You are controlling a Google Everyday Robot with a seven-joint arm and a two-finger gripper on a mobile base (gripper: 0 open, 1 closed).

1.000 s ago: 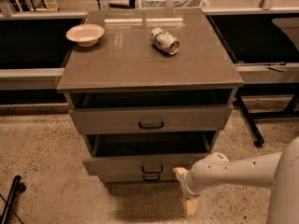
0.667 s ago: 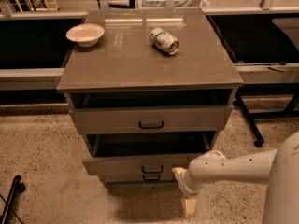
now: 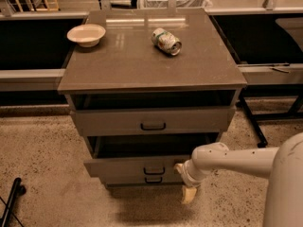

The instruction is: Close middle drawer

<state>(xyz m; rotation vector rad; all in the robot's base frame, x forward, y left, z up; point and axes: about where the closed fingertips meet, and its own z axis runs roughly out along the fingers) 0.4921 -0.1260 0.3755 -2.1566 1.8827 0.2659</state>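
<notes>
The middle drawer point(image 3: 135, 166) of the grey wood-grain cabinet is pulled out farther than the others, with its dark box open to view and a small dark bar handle point(image 3: 154, 170) at its centre. My gripper point(image 3: 183, 180) is at the right end of that drawer's front panel, low near the floor, on a white arm point(image 3: 232, 159) reaching in from the right. It is open and holds nothing. One finger point(image 3: 189, 195) points down and the other lies against the panel.
The top drawer point(image 3: 151, 121) stands slightly out, and the lowest drawer point(image 3: 154, 179) shows just under the middle one. A white bowl point(image 3: 86, 34) and a tipped can point(image 3: 166, 41) lie on the cabinet top. Black table legs point(image 3: 251, 122) stand to the right and a dark stand point(image 3: 12, 202) at lower left.
My arm has crept a little left, bringing the gripper closer against the middle drawer's front. The drawer has not visibly moved.
</notes>
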